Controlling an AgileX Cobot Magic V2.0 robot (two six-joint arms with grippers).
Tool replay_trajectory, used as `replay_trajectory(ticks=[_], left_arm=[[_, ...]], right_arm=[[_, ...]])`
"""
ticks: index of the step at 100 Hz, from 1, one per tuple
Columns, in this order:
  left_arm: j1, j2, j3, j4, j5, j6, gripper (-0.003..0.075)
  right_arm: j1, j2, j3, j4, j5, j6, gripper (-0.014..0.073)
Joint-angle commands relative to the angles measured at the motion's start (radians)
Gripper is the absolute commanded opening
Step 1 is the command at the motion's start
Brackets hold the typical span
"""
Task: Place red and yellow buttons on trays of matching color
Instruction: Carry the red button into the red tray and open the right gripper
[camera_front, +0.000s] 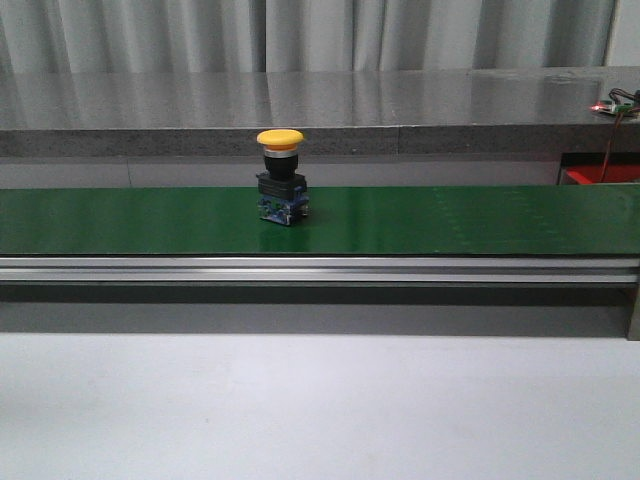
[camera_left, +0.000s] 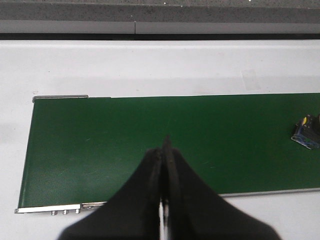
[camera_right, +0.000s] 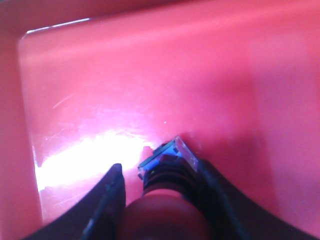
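Lowering a red button (camera_right: 167, 200) into the red tray (camera_right: 150, 75): that is the step in hand, judged from the right wrist view. Right gripper (camera_right: 162, 185) fingers stand on either side of the button body, its blue-and-clear contact block pointing down at the tray floor, touching it or nearly so. Whether the pads are pressed on the body or just off it, cannot tell from this angle; red glare washes out the edges.

Left gripper (camera_left: 164, 165) fingers together, tips meeting in a thin line, holding nothing. It hangs over the left stretch of the green conveyor belt (camera_left: 125, 135), well apart from any part.

Yellow button (camera_front: 281, 176) stands upright on the belt, a little left of centre in the front view, mushroom cap up, black collar, blue contact block down. Only its block shows at the edge of the left wrist view. No yellow tray visible in any view. A sliver of red container shows at the far right behind the belt, likely the tray.

Next move, as judged: right fingers part and lift clear once the red button sits flat. Then the yellow button needs a grasp at the collar under the cap, fingers opened first, approach from above.
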Motion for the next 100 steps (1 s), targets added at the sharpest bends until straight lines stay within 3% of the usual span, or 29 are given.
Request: replay_trajectory(ticks=[1, 9, 15, 46, 67, 86, 100], left_arm=[[-0.008, -0.029, -0.025, -0.024, -0.061, 0.001, -0.0019], [-0.008, -0.029, -0.025, -0.024, -0.061, 0.001, -0.0019], [-0.008, -0.029, -0.025, -0.024, -0.061, 0.001, -0.0019], [-0.008, -0.029, -0.025, -0.024, -0.061, 0.001, -0.0019], [-0.008, -0.029, -0.025, -0.024, -0.062, 0.001, -0.0019], [-0.008, -0.029, -0.025, -0.024, -0.062, 0.001, -0.0020], [-0.008, -0.029, -0.025, -0.024, -0.062, 0.001, -0.0019]], right_arm=[[-0.006, -0.065, -0.040, 0.002, -0.039, -0.008, 0.0330], [-0.006, -0.065, -0.057, 0.002, -0.037, -0.008, 0.0481], [-0.006, -0.065, -0.079, 0.002, -0.022, -0.008, 0.0519], [-0.006, -0.080, -0.239, 0.002, 0.166, -0.013, 0.0514], [0.036, -0.132, -0.253, 0.016, 0.273, -0.062, 0.0511], [0.113, -0.161, -0.253, 0.023, 0.380, -0.103, 0.0356], [0.154, -0.191, -0.251, 0.073, 0.423, -0.103, 0.0346]])
